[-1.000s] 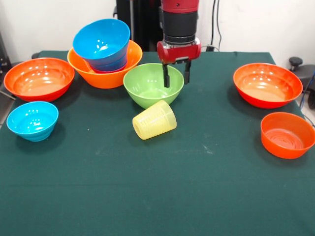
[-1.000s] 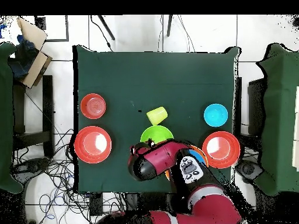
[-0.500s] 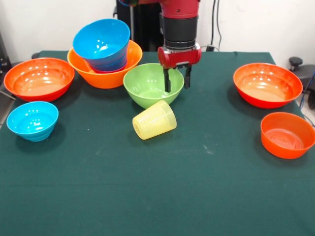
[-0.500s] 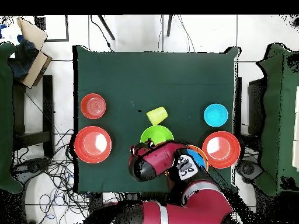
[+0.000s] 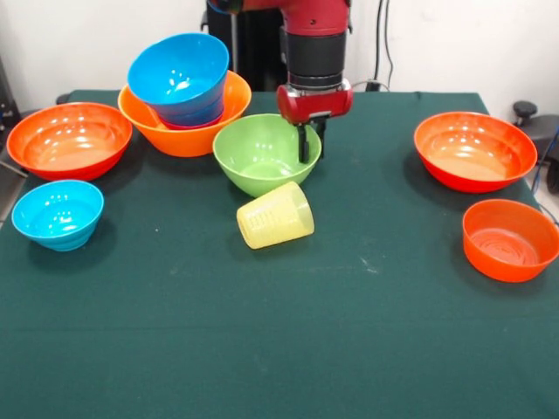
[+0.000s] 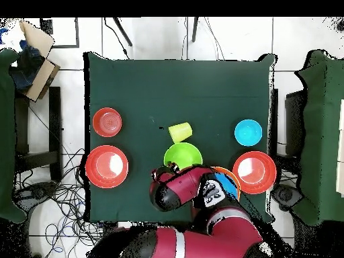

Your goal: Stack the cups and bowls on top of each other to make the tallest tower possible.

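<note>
My gripper is shut on the right rim of the lime green bowl, which stands mid-table. The pale-yellow cup lies on its side just in front of that bowl, touching or nearly touching it. At the back left is the tower: a large light-orange bowl with a tilted blue bowl nested in it. In the overhead view the green bowl and the cup show, while the arm hides the gripper and most of the tower.
A red-orange bowl and a small cyan bowl sit at the left. A red-orange bowl and a smaller orange bowl sit at the right. Green cloth covers the table's front half.
The fingers came down over the green bowl's right rim and closed on it. The bowl shifted a little to the left, and the cup moved slightly with it.
</note>
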Available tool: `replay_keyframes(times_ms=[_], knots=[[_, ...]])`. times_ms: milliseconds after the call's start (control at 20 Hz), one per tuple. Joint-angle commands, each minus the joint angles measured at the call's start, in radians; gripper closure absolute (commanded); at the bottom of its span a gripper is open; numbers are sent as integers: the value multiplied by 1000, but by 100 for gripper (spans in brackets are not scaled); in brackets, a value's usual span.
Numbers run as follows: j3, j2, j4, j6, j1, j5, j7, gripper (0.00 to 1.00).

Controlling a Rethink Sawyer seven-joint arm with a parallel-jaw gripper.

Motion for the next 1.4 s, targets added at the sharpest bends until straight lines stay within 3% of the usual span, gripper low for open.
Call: replay_keyframes(times_ms=[50, 400, 500, 650, 850, 1400], knots=[[47, 3, -64, 2, 1, 6, 72, 100], [154, -109, 11, 115, -77, 22, 12, 100], [207, -206, 87, 184, -128, 47, -30, 100], [341, -416, 242, 348, -254, 165, -153, 100], [452, -561, 328, 460, -340, 283, -247, 100], [570, -606, 322, 559, -395, 313, -231, 100]])
